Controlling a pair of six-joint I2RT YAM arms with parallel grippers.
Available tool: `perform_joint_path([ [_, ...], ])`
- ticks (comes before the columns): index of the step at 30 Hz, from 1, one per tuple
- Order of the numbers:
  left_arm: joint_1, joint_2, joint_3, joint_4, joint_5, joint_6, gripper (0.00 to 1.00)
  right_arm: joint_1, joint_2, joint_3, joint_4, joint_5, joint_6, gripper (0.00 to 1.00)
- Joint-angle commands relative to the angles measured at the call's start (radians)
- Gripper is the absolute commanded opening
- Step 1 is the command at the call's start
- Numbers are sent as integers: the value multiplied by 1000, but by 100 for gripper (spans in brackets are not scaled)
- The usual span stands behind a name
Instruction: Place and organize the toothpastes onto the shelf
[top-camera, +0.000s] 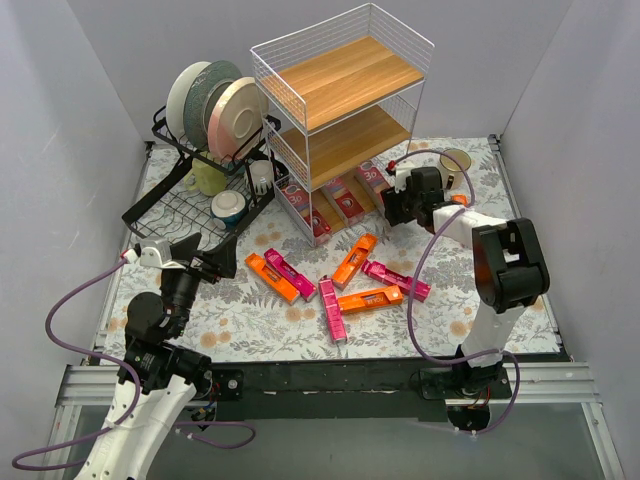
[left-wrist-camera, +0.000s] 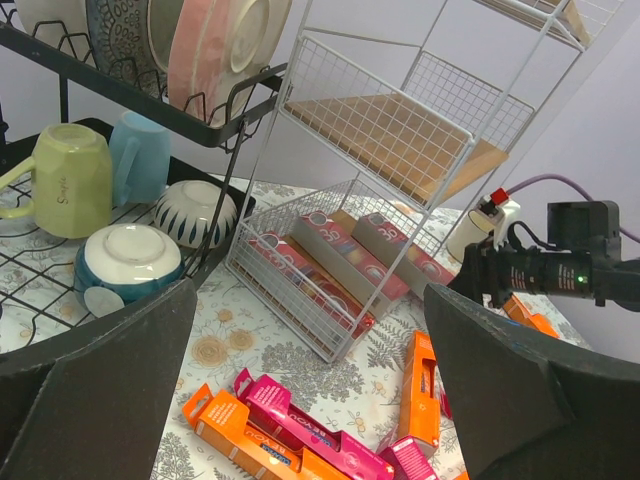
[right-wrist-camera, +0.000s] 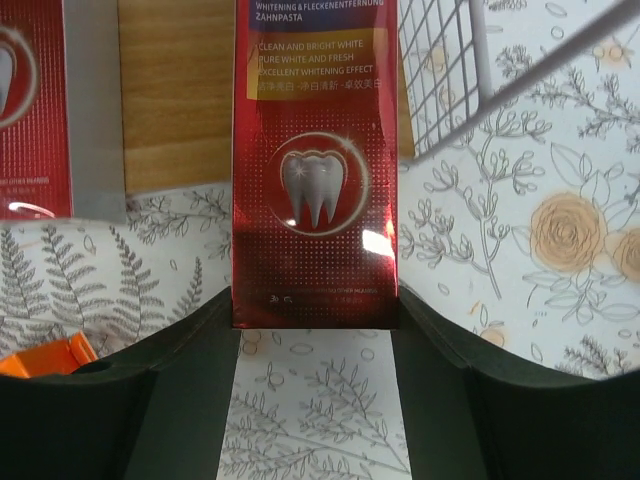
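The shelf (top-camera: 340, 80) stands at the back centre, with dark red toothpastes (top-camera: 345, 200) lying on its bottom board. My right gripper (top-camera: 395, 205) is at the shelf's lower right corner. Its jaws press both sides of the near end of a dark red toothpaste (right-wrist-camera: 315, 180), which reaches onto the wooden board (right-wrist-camera: 175, 90). Several orange and pink toothpastes lie loose on the floral cloth, among them an orange one (top-camera: 354, 260) and a pink one (top-camera: 332, 310). My left gripper (top-camera: 215, 262) hovers open at the left, facing the shelf (left-wrist-camera: 400, 140), nothing between its fingers (left-wrist-camera: 90, 390).
A black dish rack (top-camera: 190, 200) with plates, mugs and bowls stands left of the shelf. A mug (top-camera: 457, 160) sits at the back right. A second red carton (right-wrist-camera: 30, 110) lies left of the held one. Grey walls close in the table.
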Motion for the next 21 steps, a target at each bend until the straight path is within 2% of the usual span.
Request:
perform_joint_path([
  [1, 7, 12, 19, -13, 1, 17, 98, -4, 33, 99, 65, 22, -2, 60],
  [3, 7, 14, 19, -15, -2, 17, 98, -4, 51, 107, 82, 35, 15, 61],
  [6, 6, 17, 19, -15, 0, 17, 98, -2, 55, 101, 94, 42, 50, 69],
  [10, 6, 18, 20, -16, 1, 17, 98, -4, -3, 26, 163, 56, 126, 82],
  [13, 7, 18, 20, -13, 5, 17, 98, -5, -98, -58, 206, 67, 207, 86],
  [17, 7, 20, 19, -13, 8, 17, 98, -14, -181, -155, 249, 116, 343, 83],
  [21, 7, 15, 20, -13, 9, 16, 98, -44, -241, -267, 292, 116, 491, 74],
])
